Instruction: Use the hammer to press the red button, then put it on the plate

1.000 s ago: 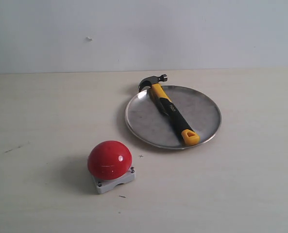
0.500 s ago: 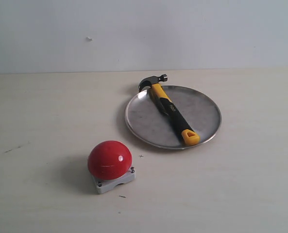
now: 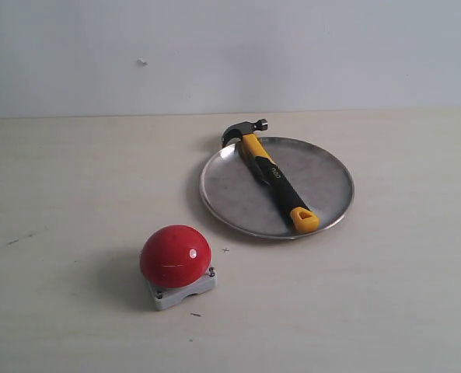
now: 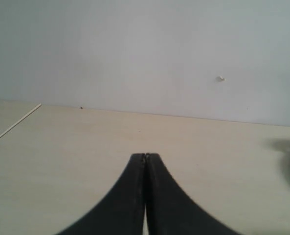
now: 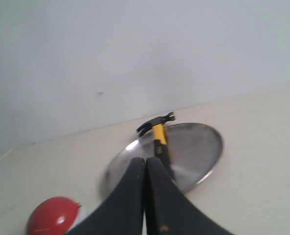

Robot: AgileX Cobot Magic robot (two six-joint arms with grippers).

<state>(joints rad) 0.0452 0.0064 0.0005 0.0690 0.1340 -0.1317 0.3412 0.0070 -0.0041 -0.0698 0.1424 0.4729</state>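
writing: white lettering on hammer (image 3: 273, 175) handle, unreadable | count: one hammer, one plate (image 3: 323, 171), one red button (image 3: 176, 255) | hammer lies on plate, ahead of right jaws | left jaws, right jaws: pressed together, empty

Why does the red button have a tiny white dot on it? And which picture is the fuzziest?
Exterior view: the dot on the button is glare from a light, and a soft shadow lies to its left. Right wrist view: fuzziest, the hammer and plate look smeared. Left wrist view: sharper, the left hand has crisp edges.
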